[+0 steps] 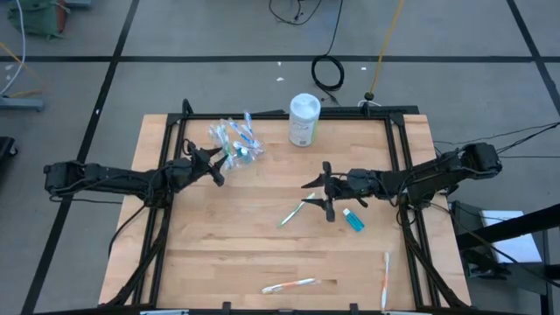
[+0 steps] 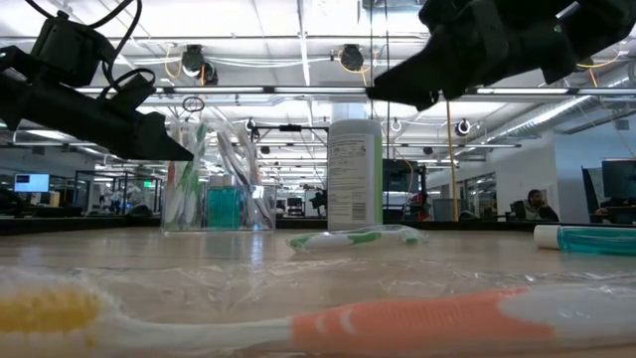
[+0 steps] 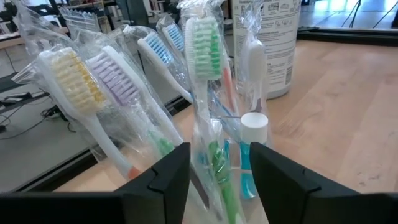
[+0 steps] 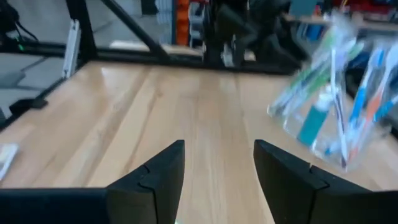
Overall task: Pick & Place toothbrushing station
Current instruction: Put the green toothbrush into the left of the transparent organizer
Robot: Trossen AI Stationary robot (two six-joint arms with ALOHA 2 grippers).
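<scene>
A clear plastic cup stands at the table's far left, holding several wrapped toothbrushes and a teal tube. My left gripper is open right in front of the cup, a wrapped green toothbrush showing between its fingers. My right gripper is open and empty, raised above the table's middle. Below it a green-and-white toothbrush lies flat. A teal tube lies to its right. Two more toothbrushes lie near the front edge.
A tall white canister with a pale green label stands at the far edge, right of the cup. The black frame rail runs round the table. Bare wood lies at the near left.
</scene>
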